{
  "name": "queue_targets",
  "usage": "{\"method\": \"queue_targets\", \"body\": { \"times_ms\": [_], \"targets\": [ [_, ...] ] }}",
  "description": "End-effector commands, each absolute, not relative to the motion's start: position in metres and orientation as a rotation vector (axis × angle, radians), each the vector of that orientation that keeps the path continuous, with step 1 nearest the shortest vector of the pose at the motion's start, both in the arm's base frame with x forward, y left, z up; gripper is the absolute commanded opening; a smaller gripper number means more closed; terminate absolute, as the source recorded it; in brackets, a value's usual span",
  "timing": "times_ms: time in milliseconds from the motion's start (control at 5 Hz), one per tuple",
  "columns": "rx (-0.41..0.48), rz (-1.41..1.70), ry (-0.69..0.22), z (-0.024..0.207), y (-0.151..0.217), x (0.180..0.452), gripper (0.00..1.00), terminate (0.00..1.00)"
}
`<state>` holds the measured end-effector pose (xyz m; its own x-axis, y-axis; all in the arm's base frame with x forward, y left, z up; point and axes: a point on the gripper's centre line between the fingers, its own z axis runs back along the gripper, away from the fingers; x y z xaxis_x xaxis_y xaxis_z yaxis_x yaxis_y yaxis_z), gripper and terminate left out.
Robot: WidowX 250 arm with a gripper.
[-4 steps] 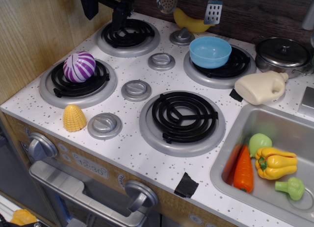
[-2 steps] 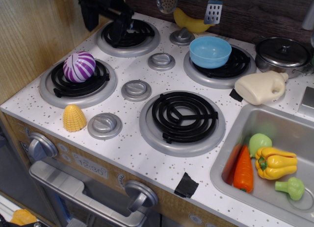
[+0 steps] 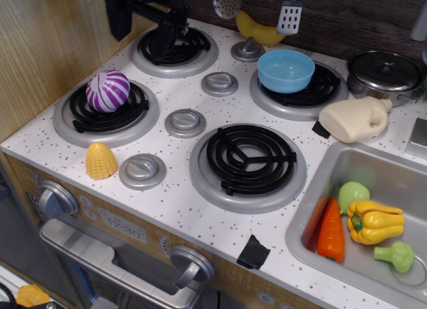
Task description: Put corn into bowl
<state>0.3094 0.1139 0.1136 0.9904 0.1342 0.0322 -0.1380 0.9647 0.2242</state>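
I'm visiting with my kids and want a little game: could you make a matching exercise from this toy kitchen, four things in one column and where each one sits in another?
Things:
1. corn
2. bowl
3. purple-striped ball
4. carrot

Places:
A. in the sink
B. on the back right burner
C. on the counter's front left corner, beside a knob
D. on the front left burner

Pairs: 1-C, 2-B, 3-D, 4-A
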Motion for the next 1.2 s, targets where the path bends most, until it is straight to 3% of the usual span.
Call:
{"method": "queue_targets", "body": {
  "times_ms": [0, 400, 1000],
  "targets": [
    [0.226, 0.212, -0.124, 0.119, 0.123, 0.271, 1.00, 0.00],
    [0.122, 0.168, -0.219, 0.070, 0.135, 0.250, 1.00, 0.00],
    [0.034, 0.153, -0.276, 0.037, 0.134, 0.239, 1.00, 0.00]
  ]
}}
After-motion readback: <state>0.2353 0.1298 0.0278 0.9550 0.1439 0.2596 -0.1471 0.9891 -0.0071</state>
